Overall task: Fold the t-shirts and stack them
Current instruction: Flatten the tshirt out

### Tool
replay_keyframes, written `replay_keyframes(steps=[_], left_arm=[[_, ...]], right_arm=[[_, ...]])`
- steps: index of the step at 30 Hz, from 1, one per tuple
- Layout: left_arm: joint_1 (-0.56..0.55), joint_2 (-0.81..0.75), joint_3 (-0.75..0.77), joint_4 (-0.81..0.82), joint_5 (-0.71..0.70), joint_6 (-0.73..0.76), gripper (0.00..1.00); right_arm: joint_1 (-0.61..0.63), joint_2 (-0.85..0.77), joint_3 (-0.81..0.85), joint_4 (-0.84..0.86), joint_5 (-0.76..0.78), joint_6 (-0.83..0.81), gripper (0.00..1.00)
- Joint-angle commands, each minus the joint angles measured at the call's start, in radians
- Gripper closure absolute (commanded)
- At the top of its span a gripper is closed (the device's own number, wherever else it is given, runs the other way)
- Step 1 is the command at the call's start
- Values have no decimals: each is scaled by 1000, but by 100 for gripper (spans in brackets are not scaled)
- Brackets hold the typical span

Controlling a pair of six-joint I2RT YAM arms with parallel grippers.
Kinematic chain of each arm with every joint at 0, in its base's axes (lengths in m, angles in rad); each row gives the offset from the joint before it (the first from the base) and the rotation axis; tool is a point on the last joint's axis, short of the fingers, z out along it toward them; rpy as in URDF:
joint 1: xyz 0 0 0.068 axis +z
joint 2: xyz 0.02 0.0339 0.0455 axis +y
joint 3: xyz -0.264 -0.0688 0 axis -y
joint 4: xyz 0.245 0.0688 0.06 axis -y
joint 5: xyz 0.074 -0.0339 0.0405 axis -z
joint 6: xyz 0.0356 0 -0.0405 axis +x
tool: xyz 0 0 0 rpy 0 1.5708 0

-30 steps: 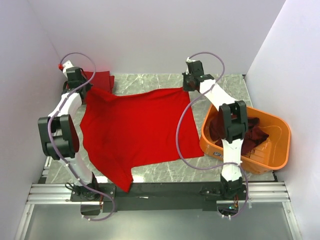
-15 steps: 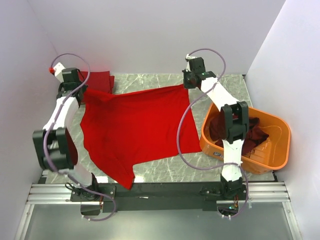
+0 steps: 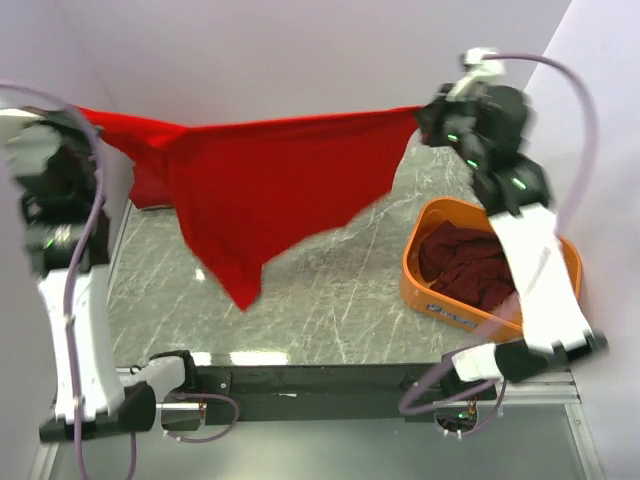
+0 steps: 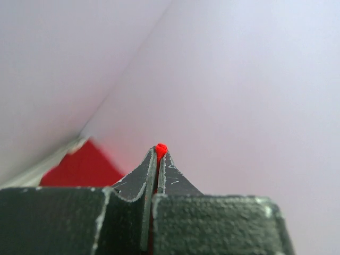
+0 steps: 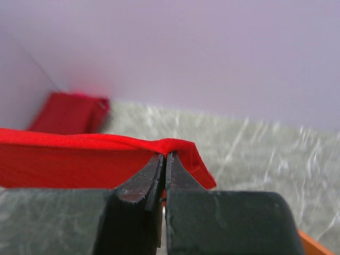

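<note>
A bright red t-shirt point(image 3: 260, 180) hangs stretched in the air between both raised arms, its lower part drooping to a point above the table. My left gripper point(image 4: 158, 151) is shut on its left corner, with red cloth showing at the fingertips. My right gripper point(image 5: 164, 156) is shut on its right corner point(image 5: 183, 149); in the top view that gripper point(image 3: 428, 112) is high at the back right. A folded red shirt point(image 5: 69, 112) lies at the back left of the table, partly hidden in the top view. Dark maroon shirts point(image 3: 470, 265) lie in the orange tub.
The orange plastic tub point(image 3: 425, 290) stands at the table's right side. The grey marble table point(image 3: 320, 290) is walled at the back and both sides. A black rail point(image 3: 320, 385) runs along the near edge.
Both arms have risen high and lifted the red t-shirt off the table; it now hangs between them instead of lying spread flat.
</note>
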Motion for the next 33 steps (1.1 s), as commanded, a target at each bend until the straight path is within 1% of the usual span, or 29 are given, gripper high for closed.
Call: replay_keyframes(steps=[1, 6, 10, 12, 14, 16, 19, 21, 22, 24, 26, 27, 28, 29, 30, 31, 32, 33], left_arm=[[2, -73, 120, -85, -66, 54, 99], [2, -160, 228, -163, -90, 69, 99], [4, -237, 275, -219, -144, 54, 99], [4, -265, 308, -217, -152, 55, 99], [4, -274, 353, -214, -145, 57, 99], [2, -280, 366, -165, -95, 89, 99], [4, -246, 369, -138, -101, 97, 99], [2, -233, 317, -95, -104, 107, 99], [2, -223, 264, -73, -101, 114, 99], [4, -187, 222, -48, -86, 115, 99], [2, -162, 129, -16, -73, 126, 99], [4, -142, 87, 46, -75, 127, 99], [2, -133, -7, 83, -67, 134, 99], [4, -124, -60, 137, -49, 150, 99], [2, -99, -109, 224, -3, 178, 99], [4, -81, -190, 266, 15, 190, 99], [4, -59, -224, 303, 32, 204, 99], [4, -1, -252, 345, 48, 218, 99]], right_arm=[[-5, -120, 16, -49, -13, 2, 100], [-4, -299, 0, -78, -42, -11, 100], [-4, -399, -19, -92, -129, -17, 100], [-2, -436, -11, -97, -154, -20, 100], [-4, -450, 6, -103, -168, -29, 100], [-4, -441, 27, -130, -165, -41, 100], [-4, -426, 24, -129, -130, -38, 100], [-4, -410, -14, -114, -127, -31, 100], [-4, -403, -31, -95, -131, -27, 100], [-4, -375, -82, -74, -146, -21, 100], [-4, -354, -147, -29, -151, -14, 100], [-4, -331, -170, -11, -151, -14, 100], [-4, -315, -193, 27, -147, -11, 100], [-4, -297, -236, 46, -144, -12, 100], [-4, -253, -250, 60, -131, -9, 100], [-5, -225, -261, 81, -128, -11, 100], [-7, -158, -275, 90, -125, -14, 100], [-7, -116, -277, 98, -125, -15, 100]])
